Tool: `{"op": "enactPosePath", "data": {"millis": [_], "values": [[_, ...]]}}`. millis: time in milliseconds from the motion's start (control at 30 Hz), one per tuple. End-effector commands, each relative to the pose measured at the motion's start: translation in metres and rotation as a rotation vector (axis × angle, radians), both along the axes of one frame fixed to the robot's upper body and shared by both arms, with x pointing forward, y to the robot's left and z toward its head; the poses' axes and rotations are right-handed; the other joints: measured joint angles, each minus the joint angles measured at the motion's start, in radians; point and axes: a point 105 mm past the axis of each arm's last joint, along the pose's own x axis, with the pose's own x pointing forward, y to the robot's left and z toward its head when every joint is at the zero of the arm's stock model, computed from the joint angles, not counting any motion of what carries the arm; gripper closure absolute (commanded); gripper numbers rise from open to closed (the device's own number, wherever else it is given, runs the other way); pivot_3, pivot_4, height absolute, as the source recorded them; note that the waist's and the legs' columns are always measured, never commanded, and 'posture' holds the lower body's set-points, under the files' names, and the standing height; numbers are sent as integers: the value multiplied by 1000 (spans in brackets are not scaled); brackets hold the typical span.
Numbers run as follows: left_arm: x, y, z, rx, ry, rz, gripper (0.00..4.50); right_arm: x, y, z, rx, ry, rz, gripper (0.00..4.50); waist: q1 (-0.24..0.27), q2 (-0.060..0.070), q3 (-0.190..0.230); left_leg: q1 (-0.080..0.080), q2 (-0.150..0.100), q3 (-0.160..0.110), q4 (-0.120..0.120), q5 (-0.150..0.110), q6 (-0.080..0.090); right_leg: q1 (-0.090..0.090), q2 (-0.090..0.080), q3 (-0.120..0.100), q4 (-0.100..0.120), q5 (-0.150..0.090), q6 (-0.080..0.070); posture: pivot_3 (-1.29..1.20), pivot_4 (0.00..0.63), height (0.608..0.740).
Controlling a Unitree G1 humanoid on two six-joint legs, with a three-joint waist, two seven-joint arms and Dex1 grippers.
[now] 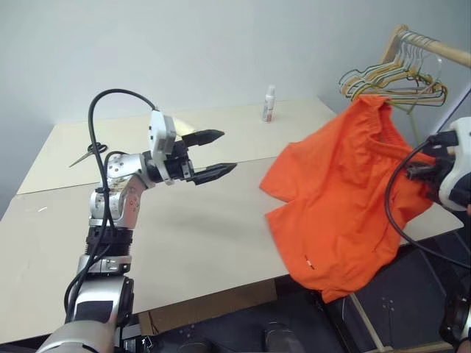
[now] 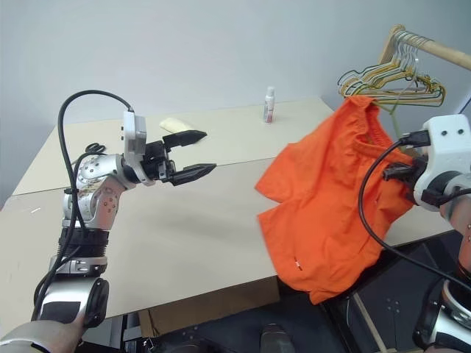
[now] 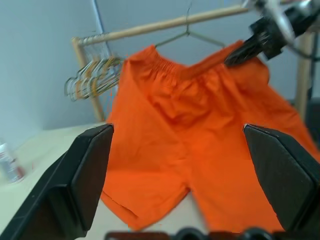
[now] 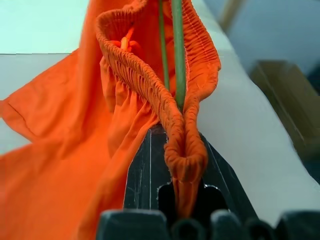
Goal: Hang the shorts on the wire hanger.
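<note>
Gathered orange waistband of the shorts [image 4: 150, 75] is pinched in the closed right hand [image 4: 182, 165], a thin wire of the wire hanger [image 4: 176, 55] running inside it. They hang over the worktop [image 1: 191, 220] edge. Left hand [image 1: 210, 154] is level above it, gaping empty, aimed toward them.

The left arm rises from the lower left, bends at the elbow and turns its forearm toward the right, so the left pincer [image 1: 213, 153] points sideways and slightly upward above the tabletop [image 1: 199, 243]. Its two black fingers [image 1: 203, 136] stand wide apart, one above the other, with nothing between them. The right arm reaches in from the right edge, wrist raised and a black cable looping below it. The right pincer [image 4: 176, 165] is clamped tight on the gathered waistband of the shorts [image 1: 338, 198], a fold of orange fabric pinched between its closed fingers, holding the garment up off the tabletop edge.
</note>
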Motion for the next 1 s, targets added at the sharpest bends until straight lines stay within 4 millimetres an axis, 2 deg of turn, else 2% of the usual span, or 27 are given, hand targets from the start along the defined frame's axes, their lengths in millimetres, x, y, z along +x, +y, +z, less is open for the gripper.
{"op": "enactPosePath", "data": {"millis": [33,200,333,433,667,833,1000], "values": [[-8,-9,14,-54,-35,-3,0,-12,-40,25,-15,-102,-273,4450,-6,5,-3,0,0,0,0,0,0,0,0,0,0,0,0,-255,0,740],[-7,-13,14,-90,-42,35,0,-17,-66,32,33,-160,-548,4450,-36,16,-10,4,-1,1,-4,1,-2,4,0,2,-1,0,0,-251,0,740],[-9,-17,16,-129,-49,34,0,-17,-79,28,88,-155,-719,4450,-59,17,-11,15,-1,1,-8,1,-1,14,1,2,-3,0,0,-244,0,740],[-15,-21,16,-139,-57,13,0,-12,-90,26,113,-168,-804,4450,-73,18,-11,17,-1,1,-8,1,-1,17,2,3,-3,0,0,-238,0,740],[-18,-25,10,-138,-42,25,0,4,-108,21,157,-166,-839,4450,-97,20,-12,18,-2,1,-8,1,0,17,2,3,-3,0,1,-222,0,740],[-19,-27,8,-128,-44,31,0,12,-122,24,150,-156,-825,4450,-99,20,-12,19,-2,1,-8,1,0,19,3,3,-3,-1,1,-207,0,740],[-22,-28,10,-142,-49,17,0,18,-139,30,238,-168,-813,4450,-96,22,-11,20,-2,1,-9,1,0,21,4,3,-6,-1,2,-198,0,740]]}}
